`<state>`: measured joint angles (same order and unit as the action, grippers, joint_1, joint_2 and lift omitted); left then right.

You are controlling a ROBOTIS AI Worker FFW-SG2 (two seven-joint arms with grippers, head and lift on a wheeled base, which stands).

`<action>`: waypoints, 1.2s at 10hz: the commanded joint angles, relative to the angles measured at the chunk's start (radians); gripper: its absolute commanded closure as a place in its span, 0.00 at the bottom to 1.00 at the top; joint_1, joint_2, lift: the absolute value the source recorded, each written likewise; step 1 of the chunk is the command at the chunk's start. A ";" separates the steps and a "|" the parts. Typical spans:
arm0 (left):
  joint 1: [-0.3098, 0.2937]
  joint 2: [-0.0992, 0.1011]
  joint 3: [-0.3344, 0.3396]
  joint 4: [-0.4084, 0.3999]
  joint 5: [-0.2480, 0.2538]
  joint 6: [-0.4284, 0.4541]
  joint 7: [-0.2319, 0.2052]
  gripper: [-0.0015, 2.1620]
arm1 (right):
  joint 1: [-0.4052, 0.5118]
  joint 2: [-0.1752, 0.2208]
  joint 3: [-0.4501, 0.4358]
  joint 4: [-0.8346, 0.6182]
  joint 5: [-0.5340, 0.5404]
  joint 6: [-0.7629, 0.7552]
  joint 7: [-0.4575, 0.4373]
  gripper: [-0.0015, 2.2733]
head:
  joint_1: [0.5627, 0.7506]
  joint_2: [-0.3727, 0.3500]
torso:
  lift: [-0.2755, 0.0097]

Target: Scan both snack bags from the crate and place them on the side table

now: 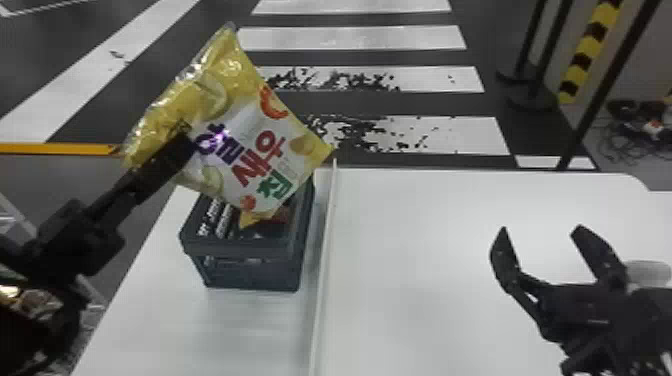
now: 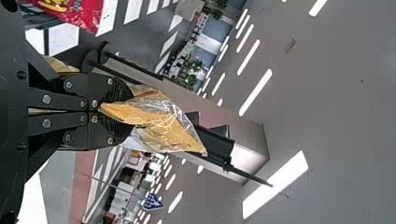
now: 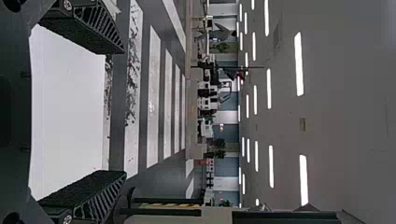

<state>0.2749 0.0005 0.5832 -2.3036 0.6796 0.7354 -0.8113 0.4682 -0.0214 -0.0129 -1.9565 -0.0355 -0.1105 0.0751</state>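
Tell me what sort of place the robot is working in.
Likely a large indoor hall, perhaps for demonstrations or testing: broad crosswalk-like stripes underfoot, rows of strip lights overhead, and a yellow-and-black post off to the right.

Yellow-white snack bag [image 1: 250, 125], tilted above dark crate [image 1: 250, 274] — red bag [image 2: 81, 14], cropped in left wrist view

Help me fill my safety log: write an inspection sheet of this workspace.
Surface: white table with a raised strip running along it.
Job's things: yellow-and-white snack bag held up at the crate; something reddish inside, mostly hidden.
Clutter: pale round object by the right gripper.
Grippers: left shut on the bag; right open, above the table.
Cables: dark tangle on the floor, far right.
Surroundings: white-striped floor, black-and-yellow pole.
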 commanded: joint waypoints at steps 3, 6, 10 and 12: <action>0.001 -0.003 -0.191 0.184 -0.006 -0.098 0.000 0.99 | 0.023 0.001 -0.044 -0.024 -0.050 -0.007 0.014 0.03 | 0.70 0.54 | 0.63; -0.059 -0.003 -0.370 0.352 -0.034 -0.153 0.032 0.99 | 0.032 0.006 -0.052 -0.030 -0.050 -0.004 0.014 0.03 | 0.70 0.40 | 0.63; -0.146 -0.003 -0.536 0.556 -0.049 -0.165 0.052 0.99 | 0.043 0.008 -0.059 -0.042 -0.050 -0.004 0.014 0.03 | 0.70 0.24 | 0.63; -0.163 -0.003 -0.609 0.619 -0.114 -0.175 0.067 0.99 | 0.041 0.009 -0.059 -0.042 -0.050 -0.004 0.014 0.03 | 0.70 0.18 | 0.63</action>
<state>0.1150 0.0001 -0.0058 -1.6984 0.5871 0.5655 -0.7436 0.5100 -0.0134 -0.0720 -1.9988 -0.0859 -0.1142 0.0890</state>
